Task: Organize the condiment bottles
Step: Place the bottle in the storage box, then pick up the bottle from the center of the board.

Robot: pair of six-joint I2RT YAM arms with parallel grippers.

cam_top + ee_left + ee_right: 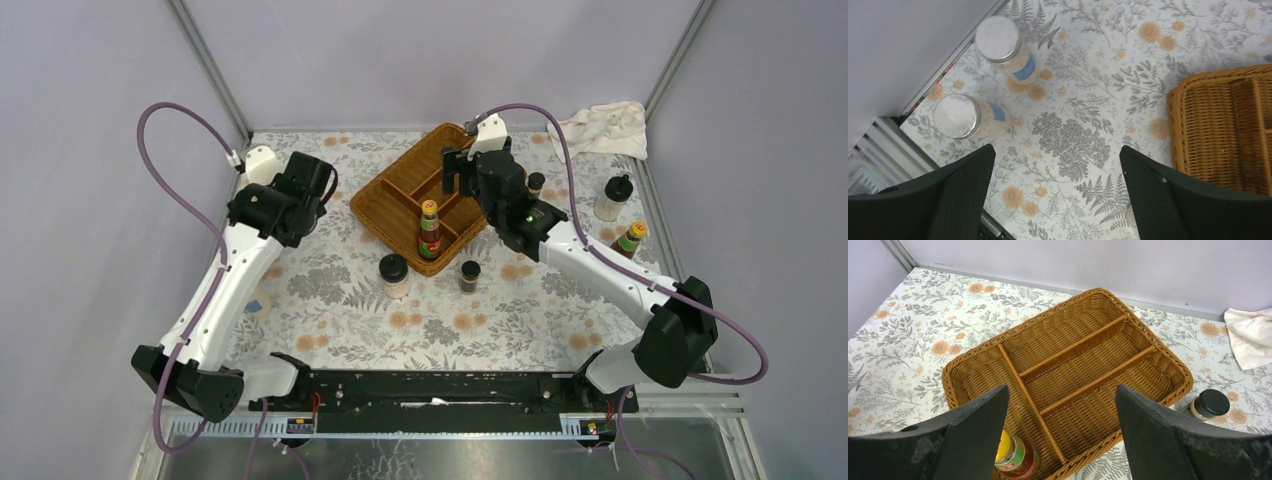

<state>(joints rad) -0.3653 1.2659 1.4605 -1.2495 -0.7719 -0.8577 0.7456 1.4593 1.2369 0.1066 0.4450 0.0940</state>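
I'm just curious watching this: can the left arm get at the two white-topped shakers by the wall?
Probably yes. The left gripper hangs open beside the near shaker and far shaker, with only bare tablecloth between; the wall close behind might cramp it.

The tray lies on the counter beneath the right end effector — a sauce bottle in its nearest compartment, a jar outside, right. Ahead-left of the left end effector stand a far shaker and a near shaker.

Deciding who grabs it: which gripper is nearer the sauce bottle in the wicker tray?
Right. The right gripper hovers over the tray, close by the bottle; the left gripper is off the tray, near two white shakers.
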